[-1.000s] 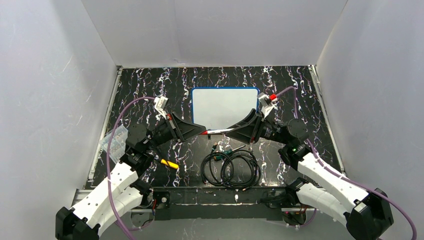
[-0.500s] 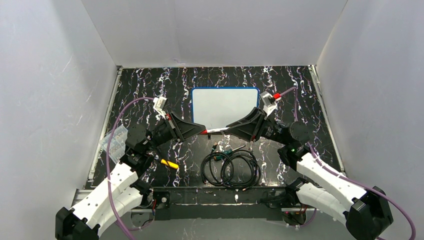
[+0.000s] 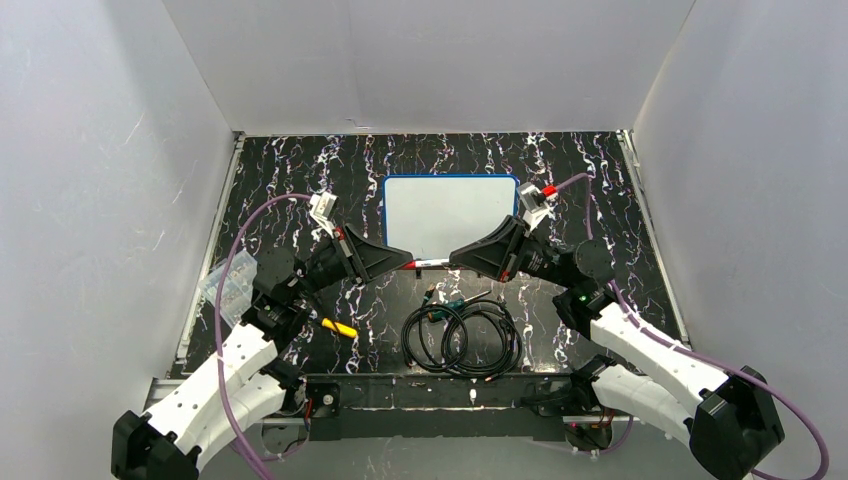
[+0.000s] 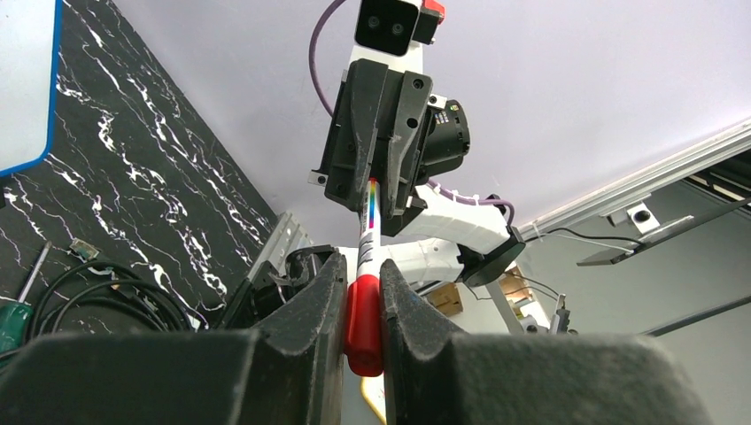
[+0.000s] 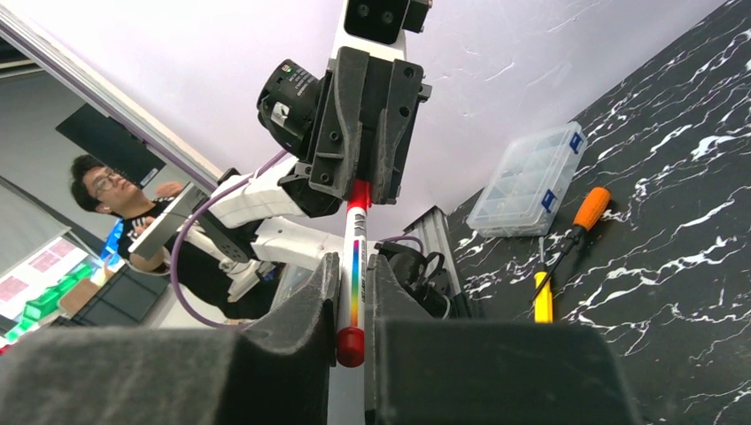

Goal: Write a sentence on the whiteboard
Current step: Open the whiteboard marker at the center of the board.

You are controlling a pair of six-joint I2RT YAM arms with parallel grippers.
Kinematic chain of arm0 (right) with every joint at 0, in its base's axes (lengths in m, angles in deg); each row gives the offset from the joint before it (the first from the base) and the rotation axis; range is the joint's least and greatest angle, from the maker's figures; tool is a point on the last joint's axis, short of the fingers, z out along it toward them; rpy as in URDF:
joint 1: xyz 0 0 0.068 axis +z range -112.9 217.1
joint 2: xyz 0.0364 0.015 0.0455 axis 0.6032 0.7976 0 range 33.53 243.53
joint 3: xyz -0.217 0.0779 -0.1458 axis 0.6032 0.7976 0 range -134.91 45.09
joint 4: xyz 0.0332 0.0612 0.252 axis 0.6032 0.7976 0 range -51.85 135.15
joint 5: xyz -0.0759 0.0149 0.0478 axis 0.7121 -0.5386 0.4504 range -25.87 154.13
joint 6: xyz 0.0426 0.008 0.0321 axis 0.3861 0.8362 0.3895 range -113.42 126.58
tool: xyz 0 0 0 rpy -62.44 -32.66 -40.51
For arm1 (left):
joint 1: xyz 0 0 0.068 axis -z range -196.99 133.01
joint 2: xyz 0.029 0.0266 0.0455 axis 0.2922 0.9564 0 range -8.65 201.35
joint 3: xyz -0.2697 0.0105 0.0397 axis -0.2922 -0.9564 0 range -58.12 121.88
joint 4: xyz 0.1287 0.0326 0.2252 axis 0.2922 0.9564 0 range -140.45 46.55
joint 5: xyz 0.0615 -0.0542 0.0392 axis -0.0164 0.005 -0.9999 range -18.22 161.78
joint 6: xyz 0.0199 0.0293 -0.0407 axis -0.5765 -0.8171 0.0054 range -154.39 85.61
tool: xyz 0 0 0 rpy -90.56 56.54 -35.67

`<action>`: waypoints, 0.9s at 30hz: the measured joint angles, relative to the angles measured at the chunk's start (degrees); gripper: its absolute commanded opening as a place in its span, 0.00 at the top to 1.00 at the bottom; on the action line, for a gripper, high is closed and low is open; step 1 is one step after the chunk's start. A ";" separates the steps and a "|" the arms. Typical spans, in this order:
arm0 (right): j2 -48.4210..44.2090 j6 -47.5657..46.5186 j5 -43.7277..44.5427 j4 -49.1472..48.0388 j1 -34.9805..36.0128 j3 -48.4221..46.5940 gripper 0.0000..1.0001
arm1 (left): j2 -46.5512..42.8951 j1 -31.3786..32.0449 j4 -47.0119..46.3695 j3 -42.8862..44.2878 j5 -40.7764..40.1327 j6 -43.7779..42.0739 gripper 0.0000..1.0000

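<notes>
The whiteboard point(image 3: 452, 215) lies flat at the back middle of the table, blue-framed and blank; no sentence shows on it. Its corner also shows in the left wrist view point(image 4: 22, 80). A white marker point(image 3: 430, 263) with a rainbow stripe hangs level in the air in front of the board, held at both ends. My left gripper point(image 3: 406, 264) is shut on the marker's red cap point(image 4: 363, 319). My right gripper point(image 3: 455, 260) is shut on the marker's barrel point(image 5: 354, 266), close to the red tail end. The two grippers face each other, tips a short gap apart.
A coil of black cables point(image 3: 462, 338) lies at the near middle, with a green-handled tool point(image 3: 455, 300) by it. A yellow and an orange screwdriver point(image 3: 335, 327) lie under the left arm. A clear plastic box point(image 3: 228, 285) sits at the left edge. White walls enclose the table.
My right gripper has closed on the marker. The left gripper has stayed almost still.
</notes>
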 measured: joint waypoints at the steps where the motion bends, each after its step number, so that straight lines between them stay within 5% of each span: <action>1: 0.00 0.02 0.02 -0.02 0.00 0.02 0.99 | 0.11 0.00 -0.17 0.00 0.20 0.15 0.98; 4: 0.00 0.02 0.07 0.07 0.00 0.02 0.99 | 0.33 0.00 -0.46 0.00 0.50 0.37 0.61; 8: 0.00 -0.04 0.22 0.07 0.02 0.02 0.99 | 1.31 -0.02 -0.66 0.00 1.29 0.31 0.53; 10: -0.02 -0.20 0.26 0.09 0.00 0.02 0.99 | 1.77 -0.02 -0.63 0.00 1.64 0.35 0.56; 17: -0.02 -1.11 0.72 0.57 0.00 0.13 0.99 | 2.16 -0.02 -0.98 0.00 2.34 0.59 1.00; 27: -4.68 -2.60 1.95 5.18 -0.39 1.18 0.99 | 1.03 -0.85 -0.59 0.00 4.87 0.13 1.00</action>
